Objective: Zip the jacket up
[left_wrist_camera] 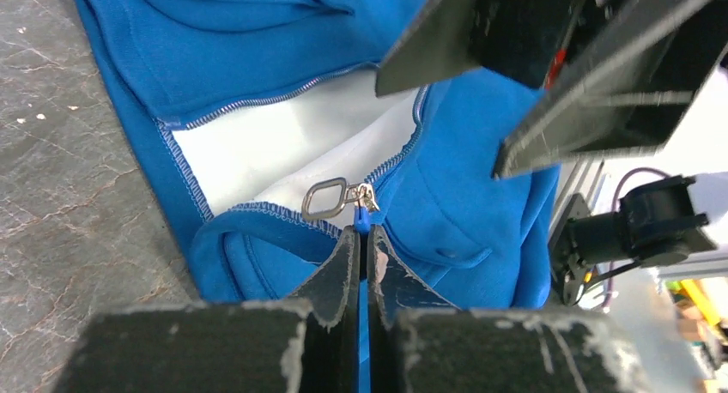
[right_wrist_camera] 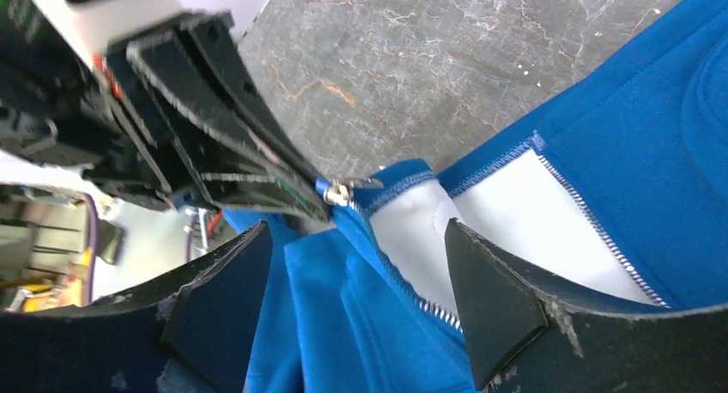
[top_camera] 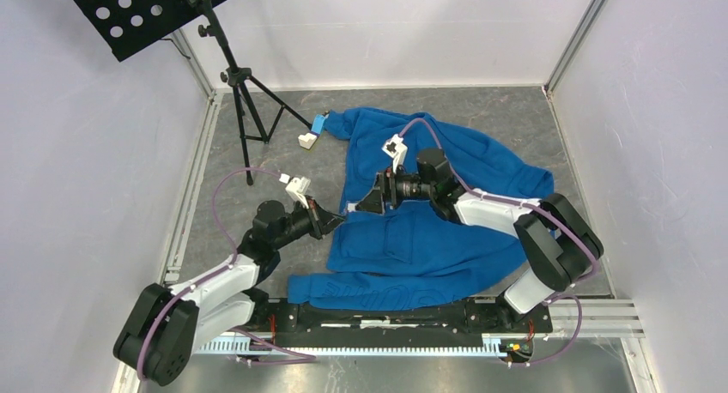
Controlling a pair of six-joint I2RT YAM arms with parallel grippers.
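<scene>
The blue jacket [top_camera: 429,230] lies spread on the grey table, its front partly open and showing white lining [left_wrist_camera: 283,144]. My left gripper [top_camera: 333,221] is shut on the jacket's blue zipper-side edge [left_wrist_camera: 363,226], just below the silvery zipper slider and its pull ring [left_wrist_camera: 330,198]. My right gripper [top_camera: 360,206] is open and hovers over the same spot, its fingers [right_wrist_camera: 494,299] on either side of the zipper teeth [right_wrist_camera: 412,294], holding nothing. In the right wrist view the left gripper [right_wrist_camera: 322,200] meets the slider [right_wrist_camera: 342,192]. In the left wrist view the right gripper's fingers [left_wrist_camera: 532,67] hang above.
A black music stand on a tripod [top_camera: 245,93] stands at the back left. A small white and blue object [top_camera: 313,134] lies by the jacket's far sleeve. Metal frame rails [top_camera: 193,178] and white walls bound the table.
</scene>
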